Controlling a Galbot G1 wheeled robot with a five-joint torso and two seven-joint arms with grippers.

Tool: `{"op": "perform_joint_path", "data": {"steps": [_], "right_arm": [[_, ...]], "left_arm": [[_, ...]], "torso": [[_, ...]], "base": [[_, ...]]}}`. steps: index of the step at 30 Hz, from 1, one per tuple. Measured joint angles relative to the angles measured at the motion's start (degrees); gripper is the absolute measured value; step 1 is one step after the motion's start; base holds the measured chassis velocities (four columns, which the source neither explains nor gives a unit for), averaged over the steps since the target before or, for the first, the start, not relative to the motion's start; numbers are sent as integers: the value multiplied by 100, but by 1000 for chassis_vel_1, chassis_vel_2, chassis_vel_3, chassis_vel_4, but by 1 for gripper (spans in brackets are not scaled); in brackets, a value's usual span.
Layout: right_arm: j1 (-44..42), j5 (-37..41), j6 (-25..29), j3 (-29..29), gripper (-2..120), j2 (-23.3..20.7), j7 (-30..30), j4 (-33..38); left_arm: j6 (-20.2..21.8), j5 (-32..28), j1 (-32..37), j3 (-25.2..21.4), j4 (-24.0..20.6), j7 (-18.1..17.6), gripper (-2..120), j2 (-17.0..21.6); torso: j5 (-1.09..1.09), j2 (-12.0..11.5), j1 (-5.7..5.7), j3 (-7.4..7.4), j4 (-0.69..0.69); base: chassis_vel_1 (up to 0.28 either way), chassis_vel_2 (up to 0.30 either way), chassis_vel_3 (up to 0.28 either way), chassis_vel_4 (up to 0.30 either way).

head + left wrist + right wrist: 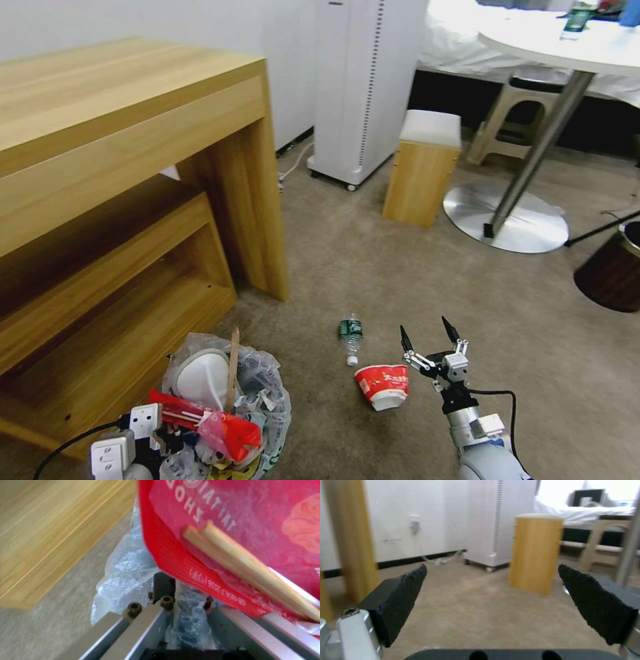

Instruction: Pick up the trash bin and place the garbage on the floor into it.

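Nearest our head camera, our left gripper (pixel 143 443) clamps the rim of the trash bin (pixel 267 400), held at 7 o'clock. Its crinkly translucent liner is packed: a white slipper (pixel 200 380), a red wrapper (pixel 213 420) and an upright wooden stick (pixel 232 367). Our right gripper (pixel 427 335), at 5 o'clock, hangs with its fingers spread wide and nothing between them. Just beside it at its 8 o'clock, the red-white paper bowl (pixel 382 385) lies tipped on the floor (pixel 400 280), a beige short-pile carpet. At the bowl's 11 o'clock, the green-label bottle (pixel 351 337) lies on its side. A wood-grain bin (pixel 610 270) stands well apart at 3 o'clock.
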Motion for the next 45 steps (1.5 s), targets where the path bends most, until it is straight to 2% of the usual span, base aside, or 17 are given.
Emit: {"op": "perform_joint_path", "data": {"steps": [13, 20, 28, 31, 38, 45], "right_arm": [[-33, 132, -190, 168, 100, -121, 207, 34], [-36, 162, -265, 226, 100, -144, 293, 41], [-21, 4, -598, 294, 100, -179, 668, 7], [5, -12, -671, 200, 100, -191, 689, 5], [6, 45, -719, 77, 100, -220, 685, 8], [190, 287, -1121, -227, 100, -406, 880, 51]], "left_arm": [[-24, 9, 5, -28, -6, 32, 0, 44], [-37, -1, 13, -37, -22, 3, 0, 71], [-59, 3, 2, -28, -13, 50, 0, 38], [-105, 3, -10, -21, -9, 47, 0, 30], [-119, -3, 29, -72, -48, 32, 0, 38], [-126, -25, 87, -105, -87, -51, 0, -36]], "torso": [[0, 0, 0, 0, -3], [0, 0, 0, 0, 2], [0, 0, 0, 0, -3], [0, 0, 0, 0, 1], [1, 0, 0, 0, 0], [-1, 0, 0, 0, 0]], "base": [[-103, -112, -104, -102], [0, 0, 0, 0], [-27, -25, -26, -31], [0, 0, 0, 0], [0, 0, 0, 0], [0, 0, 0, 0]]}}
